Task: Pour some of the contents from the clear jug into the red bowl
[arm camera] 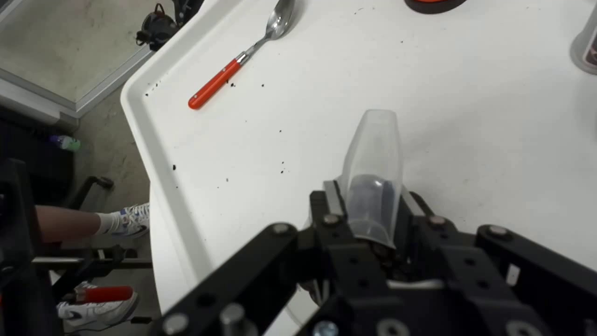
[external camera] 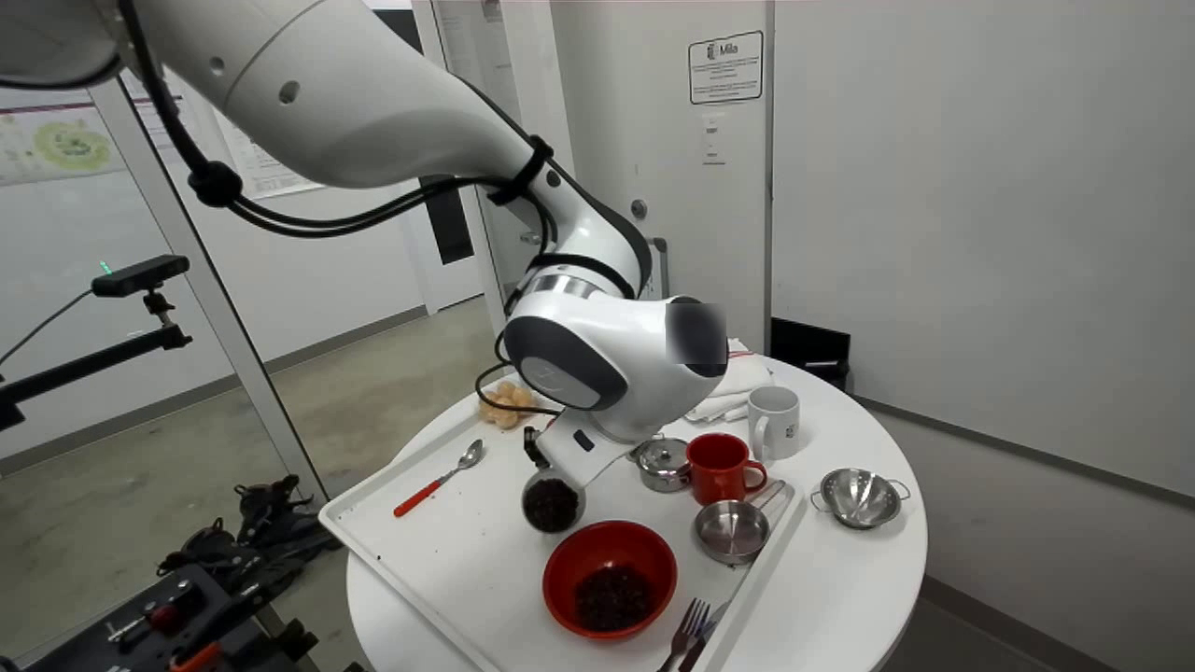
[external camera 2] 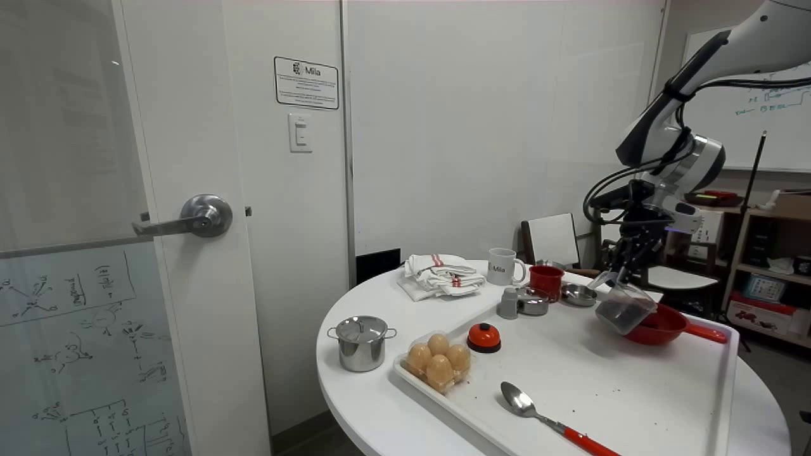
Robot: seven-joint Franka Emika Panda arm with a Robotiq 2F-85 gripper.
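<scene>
Nearest in an exterior view, a fork [external camera: 686,633] lies close to the right rim of the tray [external camera: 443,551]. Just beyond it, to its left, the red bowl [external camera: 599,551] stands upright, a heap of dark bits [external camera: 611,599] already in it. It looks light and smooth, likely to slide if knocked, so its rim is best not touched. A steel pan [external camera: 733,530] sits right of it and slightly farther.

To the left of the pan, beyond the bowl, the clear jug [external camera 2: 622,310] is held tilted above the tray, with plenty of the same bits inside. I cannot tell whether its lip reaches over the bowl. It looks like thin plastic: light, fairly stiff, slick, unlikely to break yet apt to flex if squeezed hard. The loose bits should run toward the lip as the tilt grows, twisting the jug in the grip.

The hand [arm camera: 372,196] is narrow, its fingers [arm camera: 333,199] on either side of a tapering clear piece, seemingly the jug's handle [arm camera: 375,149]. That seems the right hold, leaving the mouth free; close to the cup should resist twisting best.

Farther on lie a spoon [external camera: 439,483] at left and a red mug [external camera: 717,467] at right.
</scene>
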